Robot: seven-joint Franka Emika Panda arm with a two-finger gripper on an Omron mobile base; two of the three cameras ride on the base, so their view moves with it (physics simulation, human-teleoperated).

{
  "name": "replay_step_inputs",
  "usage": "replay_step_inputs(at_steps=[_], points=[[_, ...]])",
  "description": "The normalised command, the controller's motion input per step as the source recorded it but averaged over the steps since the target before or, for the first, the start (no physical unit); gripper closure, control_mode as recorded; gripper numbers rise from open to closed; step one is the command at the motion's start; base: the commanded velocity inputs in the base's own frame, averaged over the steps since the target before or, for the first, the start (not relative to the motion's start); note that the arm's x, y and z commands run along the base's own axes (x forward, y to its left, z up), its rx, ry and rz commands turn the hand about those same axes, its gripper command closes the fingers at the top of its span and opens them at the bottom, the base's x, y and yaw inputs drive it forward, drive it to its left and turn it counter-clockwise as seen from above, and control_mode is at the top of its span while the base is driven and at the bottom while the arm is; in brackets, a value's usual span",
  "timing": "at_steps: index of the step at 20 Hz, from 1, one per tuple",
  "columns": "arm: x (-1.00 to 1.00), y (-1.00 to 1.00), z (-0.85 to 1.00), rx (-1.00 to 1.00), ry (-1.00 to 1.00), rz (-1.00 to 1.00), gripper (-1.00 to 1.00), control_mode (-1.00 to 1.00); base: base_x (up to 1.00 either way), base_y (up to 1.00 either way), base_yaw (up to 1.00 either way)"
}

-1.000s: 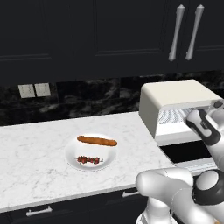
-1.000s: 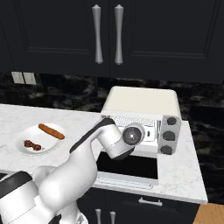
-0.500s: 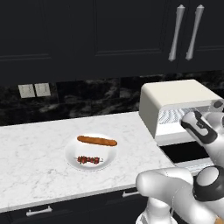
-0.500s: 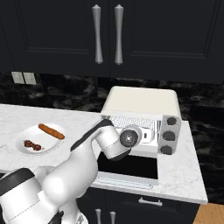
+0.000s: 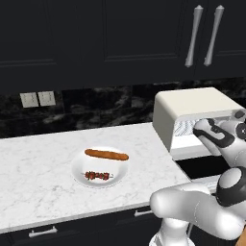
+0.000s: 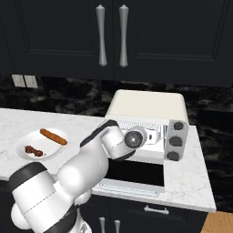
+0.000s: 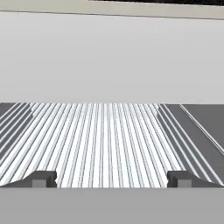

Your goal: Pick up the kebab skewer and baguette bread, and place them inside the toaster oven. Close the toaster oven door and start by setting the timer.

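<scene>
The kebab skewer (image 5: 97,175) (image 6: 34,150) and the baguette bread (image 5: 106,154) (image 6: 53,136) lie side by side on a white plate (image 5: 77,168) (image 6: 20,145), left of the toaster oven (image 5: 192,103) (image 6: 148,104). The toaster oven door (image 5: 202,166) (image 6: 136,172) hangs folded down, dark glass facing up. My hand (image 5: 221,137) (image 6: 136,139) sits at the oven's mouth, far from the plate. In the hand view my gripper (image 7: 112,179) is open and holds nothing, pointing over the bare wire rack (image 7: 100,140) toward the pale back wall.
Three dark knobs (image 6: 175,141) run down the oven's right front. Dark upper cabinets with metal handles (image 5: 202,36) hang above. Wall outlets (image 5: 37,99) sit on the black backsplash. The marble counter (image 5: 33,163) spreads left of the plate.
The hand has barely shifted at the oven opening. The gripper stays open; the food on the plate has not moved.
</scene>
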Motion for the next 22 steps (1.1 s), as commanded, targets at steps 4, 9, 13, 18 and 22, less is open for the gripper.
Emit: replay_step_inputs(at_steps=[4,9,13,18,22], points=[[0.16,0.00,-0.16,0.00,0.00,0.00,-1.00,-1.00,0.00,0.00,0.00],[0.11,0.00,-0.15,0.00,0.00,0.00,-1.00,-1.00,0.00,0.00,0.00],[0.10,0.00,-0.07,0.00,0.00,0.00,-1.00,-1.00,0.00,0.00,0.00],[0.11,0.00,-0.02,0.00,0.00,0.00,-1.00,-1.00,0.00,0.00,0.00],[0.06,0.00,-0.04,0.00,0.00,0.00,-1.00,-1.00,0.00,0.00,0.00]])
